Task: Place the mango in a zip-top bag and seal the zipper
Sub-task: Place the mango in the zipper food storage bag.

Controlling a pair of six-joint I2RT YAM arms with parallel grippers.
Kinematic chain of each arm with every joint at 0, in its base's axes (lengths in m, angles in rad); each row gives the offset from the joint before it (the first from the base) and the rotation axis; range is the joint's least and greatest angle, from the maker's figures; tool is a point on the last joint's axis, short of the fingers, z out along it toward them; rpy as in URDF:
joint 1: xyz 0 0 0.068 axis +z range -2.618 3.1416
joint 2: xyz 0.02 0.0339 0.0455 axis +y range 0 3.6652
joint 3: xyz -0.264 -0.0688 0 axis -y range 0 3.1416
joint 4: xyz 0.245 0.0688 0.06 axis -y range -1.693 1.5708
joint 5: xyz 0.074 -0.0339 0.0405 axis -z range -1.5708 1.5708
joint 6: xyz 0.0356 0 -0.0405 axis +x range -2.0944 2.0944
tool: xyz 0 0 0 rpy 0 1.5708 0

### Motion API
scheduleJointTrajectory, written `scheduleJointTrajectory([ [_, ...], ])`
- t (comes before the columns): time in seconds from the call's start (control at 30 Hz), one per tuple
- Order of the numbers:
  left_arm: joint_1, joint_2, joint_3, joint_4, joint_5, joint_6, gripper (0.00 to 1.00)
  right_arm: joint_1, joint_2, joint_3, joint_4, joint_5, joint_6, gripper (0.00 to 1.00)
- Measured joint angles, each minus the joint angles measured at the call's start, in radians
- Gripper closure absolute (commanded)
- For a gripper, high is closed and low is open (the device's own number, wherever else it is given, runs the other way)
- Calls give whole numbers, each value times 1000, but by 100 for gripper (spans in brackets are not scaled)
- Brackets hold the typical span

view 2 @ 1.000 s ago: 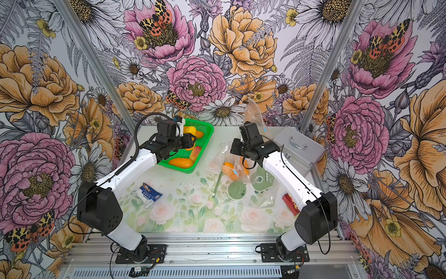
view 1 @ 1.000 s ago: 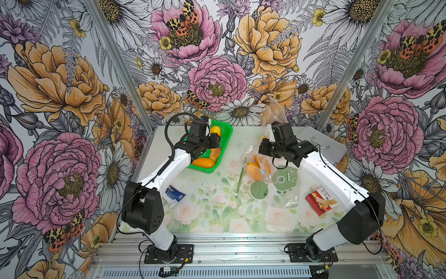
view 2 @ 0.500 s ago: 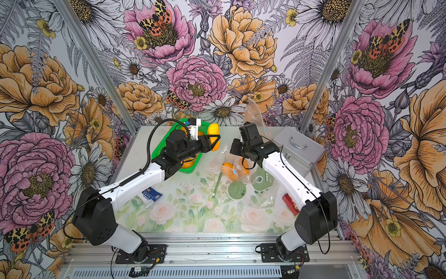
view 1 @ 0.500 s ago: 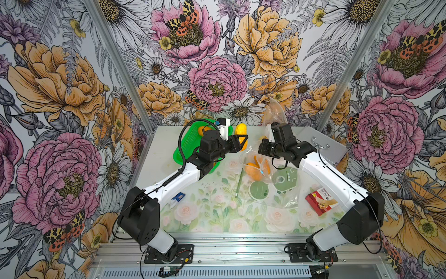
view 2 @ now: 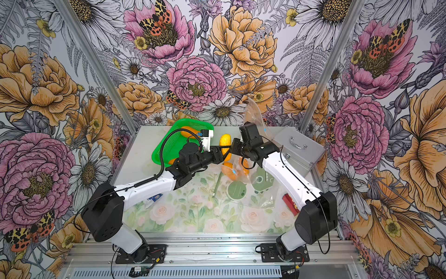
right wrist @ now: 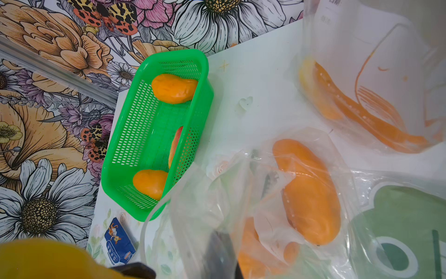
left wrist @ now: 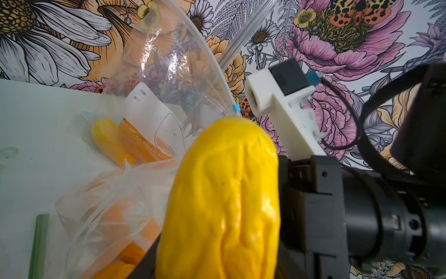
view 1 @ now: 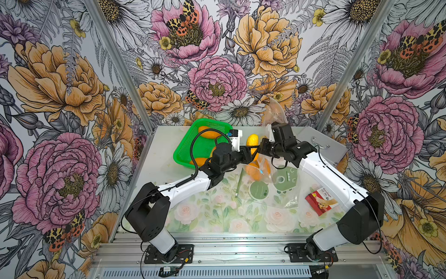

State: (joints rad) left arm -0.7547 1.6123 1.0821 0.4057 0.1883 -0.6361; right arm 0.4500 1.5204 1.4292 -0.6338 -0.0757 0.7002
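Observation:
My left gripper (view 1: 251, 154) (view 2: 223, 154) is shut on a yellow mango (view 1: 251, 141) (view 2: 225, 142), held upright above the table's back middle. The mango (left wrist: 224, 198) fills the left wrist view and partly hides the jaws. Just to its right, my right gripper (view 1: 263, 147) (view 2: 235, 148) is shut on the rim of a clear zip-top bag (view 1: 275, 113) (view 2: 253, 113), whose film hangs down below it. In the right wrist view the bag (right wrist: 212, 193) hangs open over a dark finger (right wrist: 218, 253), with the mango (right wrist: 43, 261) at its edge.
A green basket (view 1: 193, 149) (right wrist: 115, 145) at the back left holds more mangoes. Other bags with mangoes (view 1: 259, 169) lie under the grippers, beside green frog-shaped pieces (view 1: 259, 190). A silver case (view 1: 330, 149), a red box (view 1: 321, 199) and a blue packet (right wrist: 119, 244) are also there.
My left arm lifted the mango out of the green basket and carried it right, up to the right gripper and the bag. The right arm stayed put.

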Motion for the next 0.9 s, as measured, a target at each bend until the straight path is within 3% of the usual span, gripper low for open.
scheduleJointTrajectory([
  [0.1,-10,26,-4,16,-18,7,68,0,0,-2,-2,1,3,100],
  [0.23,-11,45,-21,20,-21,10,51,-3,0,-2,11,0,11,100],
  [0.43,-16,62,-29,23,-19,11,46,-3,0,-3,26,0,18,100],
  [0.63,-20,71,-29,26,-14,16,29,-3,0,-8,34,1,18,100],
  [0.9,-22,74,-29,25,-12,14,29,-5,0,-29,52,0,18,100],
])
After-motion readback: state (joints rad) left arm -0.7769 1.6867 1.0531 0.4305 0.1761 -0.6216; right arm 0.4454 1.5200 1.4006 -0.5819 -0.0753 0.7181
